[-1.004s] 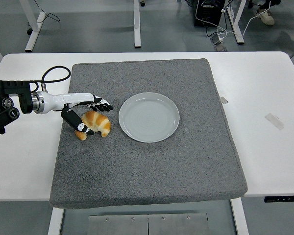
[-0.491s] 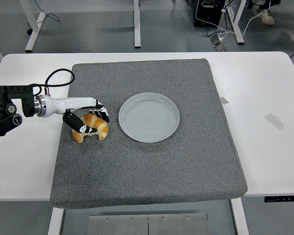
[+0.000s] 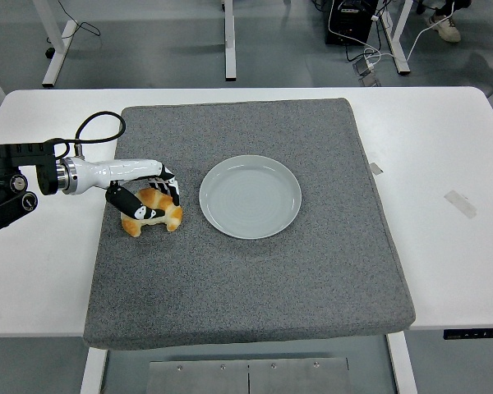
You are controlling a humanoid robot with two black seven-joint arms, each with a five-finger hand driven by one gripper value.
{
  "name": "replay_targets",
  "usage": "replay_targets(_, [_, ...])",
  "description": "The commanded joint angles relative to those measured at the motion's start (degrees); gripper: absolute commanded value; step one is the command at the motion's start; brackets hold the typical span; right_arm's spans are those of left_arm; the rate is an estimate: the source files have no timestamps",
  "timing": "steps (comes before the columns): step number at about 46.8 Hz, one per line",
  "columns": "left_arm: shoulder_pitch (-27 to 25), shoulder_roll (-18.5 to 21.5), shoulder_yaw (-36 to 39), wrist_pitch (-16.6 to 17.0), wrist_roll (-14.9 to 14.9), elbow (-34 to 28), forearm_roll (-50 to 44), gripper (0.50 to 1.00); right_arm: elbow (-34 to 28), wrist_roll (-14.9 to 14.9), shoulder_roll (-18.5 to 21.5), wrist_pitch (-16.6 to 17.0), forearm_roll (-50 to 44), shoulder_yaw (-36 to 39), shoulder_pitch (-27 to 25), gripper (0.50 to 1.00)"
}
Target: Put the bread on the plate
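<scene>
A golden-brown croissant (image 3: 158,218) lies on the grey mat (image 3: 255,279), left of an empty pale plate (image 3: 250,196). My left hand (image 3: 148,199) reaches in from the left and is closed over the croissant, fingers curled across its top and thumb on its near side. The bread rests on the mat, a short gap from the plate's left rim. The right arm is out of view.
The mat covers the middle of the white table (image 3: 444,246). Two small tape pieces (image 3: 460,203) lie on the table at the right. A black cable (image 3: 99,131) loops behind my left wrist.
My left hand's fingers have curled down from stretched out over the croissant to closed around it. The croissant shifted slightly left and turned a little.
</scene>
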Motion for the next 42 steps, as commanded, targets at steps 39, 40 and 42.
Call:
replay_targets(39, [-6.4, 0.6, 0.6, 0.3, -2.1, 0.0, -1.5, 0.500, 0.0, 0.0, 0.0, 0.0, 0.0, 0.0, 0.0, 1.000])
replay_targets(40, [-6.7, 0.6, 0.6, 0.3, -2.1, 0.0, -1.6, 0.500, 0.0, 0.0, 0.0, 0.0, 0.0, 0.0, 0.0, 1.000])
replay_targets(42, [-7.3, 0.6, 0.6, 0.3, -2.1, 0.0, -2.5, 0.500, 0.0, 0.0, 0.0, -0.1, 0.1, 0.1, 0.0, 1.000])
